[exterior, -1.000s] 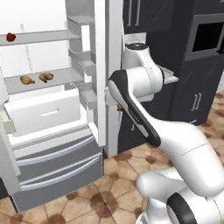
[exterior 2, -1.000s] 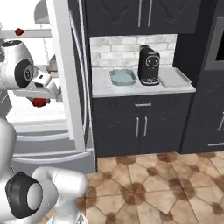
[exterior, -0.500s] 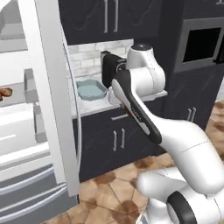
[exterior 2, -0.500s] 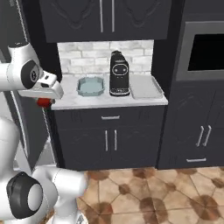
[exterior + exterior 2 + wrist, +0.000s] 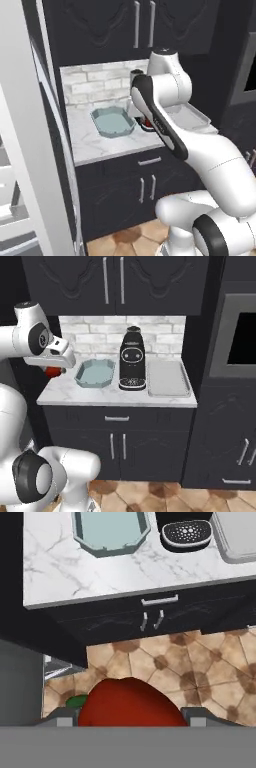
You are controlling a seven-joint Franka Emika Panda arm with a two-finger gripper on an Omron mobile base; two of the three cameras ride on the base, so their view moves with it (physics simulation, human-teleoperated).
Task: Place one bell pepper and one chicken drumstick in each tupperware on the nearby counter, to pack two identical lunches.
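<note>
My gripper (image 5: 129, 716) is shut on a red bell pepper (image 5: 127, 704), which bulges between the two fingertips in the hand view. In the right base view the bell pepper (image 5: 51, 372) hangs under the hand at the counter's (image 5: 100, 395) left end, just left of the pale teal octagonal tupperware (image 5: 95, 372). That tupperware (image 5: 110, 529) is empty. The light grey rectangular tupperware (image 5: 167, 377) lies right of the coffee machine, also empty. In the left base view a bit of red bell pepper (image 5: 146, 123) peeks out behind the arm, beside the teal tupperware (image 5: 112, 121). The chicken drumstick is out of view.
A black coffee machine (image 5: 132, 358) stands between the two containers. Dark cabinets hang above the counter and sit below it with silver handles (image 5: 159, 600). The open fridge door (image 5: 30, 125) rises at the left. An oven front (image 5: 240, 338) is on the right.
The whole scene has swung from the open fridge to the counter as the base moved. The pepper stays in the gripper and is now beside the teal container.
</note>
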